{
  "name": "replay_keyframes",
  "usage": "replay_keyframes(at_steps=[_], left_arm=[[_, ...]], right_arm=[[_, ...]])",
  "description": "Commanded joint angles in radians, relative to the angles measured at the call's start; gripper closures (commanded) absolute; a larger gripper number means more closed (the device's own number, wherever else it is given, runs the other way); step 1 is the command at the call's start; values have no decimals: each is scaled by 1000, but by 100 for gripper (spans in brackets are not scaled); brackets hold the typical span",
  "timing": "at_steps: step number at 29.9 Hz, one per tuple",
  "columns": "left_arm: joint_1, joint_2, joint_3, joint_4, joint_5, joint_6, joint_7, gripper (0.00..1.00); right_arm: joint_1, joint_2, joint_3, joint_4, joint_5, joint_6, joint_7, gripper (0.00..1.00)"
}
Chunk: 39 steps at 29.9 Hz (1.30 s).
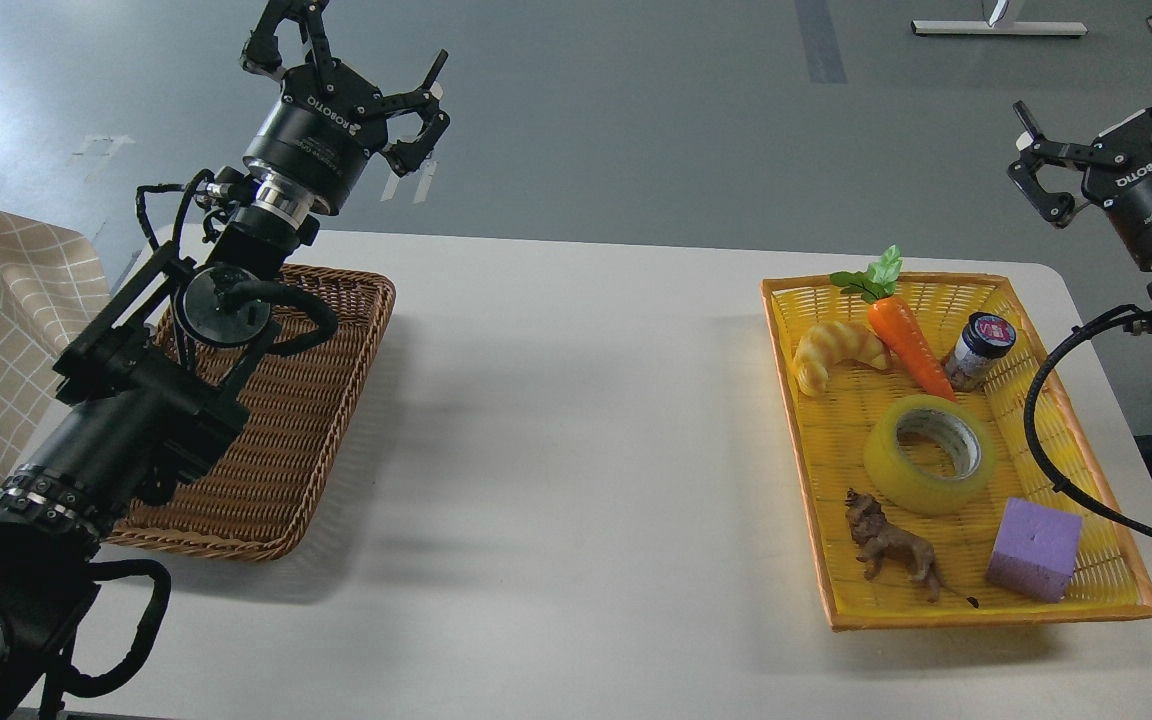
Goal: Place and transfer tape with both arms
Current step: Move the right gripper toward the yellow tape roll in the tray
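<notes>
A white table (576, 450) stands on a grey floor (636, 120). The tape (929, 453) lies flat in the yellow tray (1086, 590) at right; a brown wicker basket (286, 470) sits left. The left gripper (361, 60) and right gripper (1106, 110) hover spread, holding nothing.

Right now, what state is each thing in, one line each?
left hand: open, raised above the table, empty.
right hand: open, raised, empty.
tape: lying flat in the yellow tray, hole up, ungrasped.
jar: lid on, leaning in the tray.
carrot: lying down, tip beside the tape.
croissant: lying in the tray.
toy lion: lying in the tray.
purple cube: resting in the tray's near corner.
wicker basket: nothing seen inside, partly hidden by the left arm.
</notes>
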Motion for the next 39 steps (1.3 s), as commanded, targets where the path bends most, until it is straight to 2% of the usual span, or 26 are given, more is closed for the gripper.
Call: replay_keyframes(at_steps=[1,7,17,23,28,39], left_arm=[[0,-2,2,0,0,0,2,2],[0,-4,0,-1,0,0,0,2],[0,-2,0,-1,0,0,0,2],[0,0,-1,-1,-1,0,0,2],[0,-2,-1,-1,-1,0,0,2],[0,-4,-1,-1,-1,0,0,2]], right_arm=[[-1,-24,-25,0,-2,0,0,0],[4,-47,-62,0,-24,0,2,0],[4,-82,-77,1,-226,0,3,0],[4,-154,-140,21,-358,0,8,0],[19,-269,-272,37,-384,0,11,0],[189,-400,-600,90,-524,0,11,0]])
